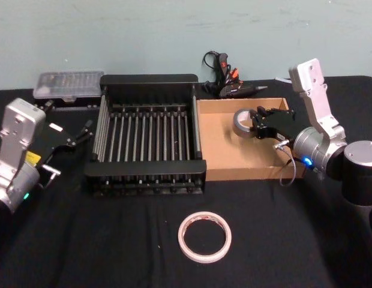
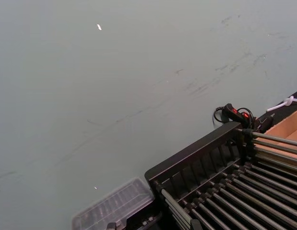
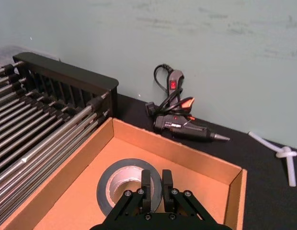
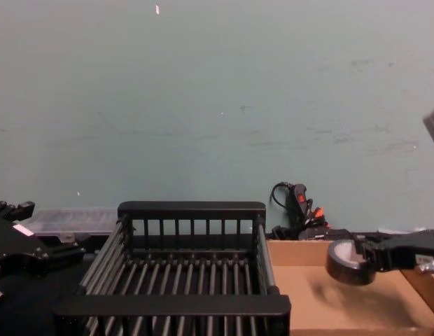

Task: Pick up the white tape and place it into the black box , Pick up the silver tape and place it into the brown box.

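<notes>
The silver tape hangs a little above the floor of the brown box, at its far middle. My right gripper is shut on the roll's wall. In the right wrist view the fingers pinch the right side of the silver tape. The chest view shows the silver tape off the cardboard with a shadow beneath it. The white tape lies flat on the black table in front of both boxes. The black box stands left of the brown one, holding nothing. My left gripper is parked open left of the crate.
A glue gun with its cord lies behind the brown box by the wall. A clear plastic case sits behind the crate's left corner. White glue sticks lie on the table right of the gun.
</notes>
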`<action>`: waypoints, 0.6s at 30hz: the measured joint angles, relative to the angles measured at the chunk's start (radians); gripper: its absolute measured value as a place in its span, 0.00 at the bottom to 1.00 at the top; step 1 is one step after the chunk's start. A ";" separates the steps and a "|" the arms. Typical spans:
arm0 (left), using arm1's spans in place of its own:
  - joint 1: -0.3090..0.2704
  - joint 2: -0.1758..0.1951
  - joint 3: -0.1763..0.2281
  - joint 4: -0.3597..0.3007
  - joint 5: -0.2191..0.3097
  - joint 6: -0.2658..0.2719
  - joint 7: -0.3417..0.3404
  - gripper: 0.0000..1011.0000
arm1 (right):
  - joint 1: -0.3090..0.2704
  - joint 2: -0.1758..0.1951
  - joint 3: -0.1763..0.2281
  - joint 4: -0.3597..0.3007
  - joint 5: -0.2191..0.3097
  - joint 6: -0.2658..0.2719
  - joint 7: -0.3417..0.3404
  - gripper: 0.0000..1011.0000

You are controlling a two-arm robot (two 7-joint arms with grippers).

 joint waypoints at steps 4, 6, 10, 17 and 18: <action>0.000 0.000 0.000 0.000 0.000 0.000 0.000 0.99 | 0.007 -0.007 -0.001 0.016 -0.002 0.010 0.004 0.14; 0.000 0.000 0.000 0.000 0.000 0.000 0.000 0.99 | 0.011 -0.009 -0.002 0.024 -0.003 0.014 0.008 0.14; 0.000 0.000 0.000 0.000 0.000 0.000 0.000 0.99 | 0.015 -0.014 -0.003 0.032 -0.004 0.023 0.014 0.14; 0.000 0.000 0.000 0.000 0.000 0.000 0.000 0.99 | 0.017 -0.014 -0.004 0.034 -0.005 0.035 0.019 0.14; 0.000 0.000 0.000 0.000 0.000 0.000 0.000 0.99 | 0.017 -0.014 -0.004 0.034 -0.005 0.035 0.019 0.14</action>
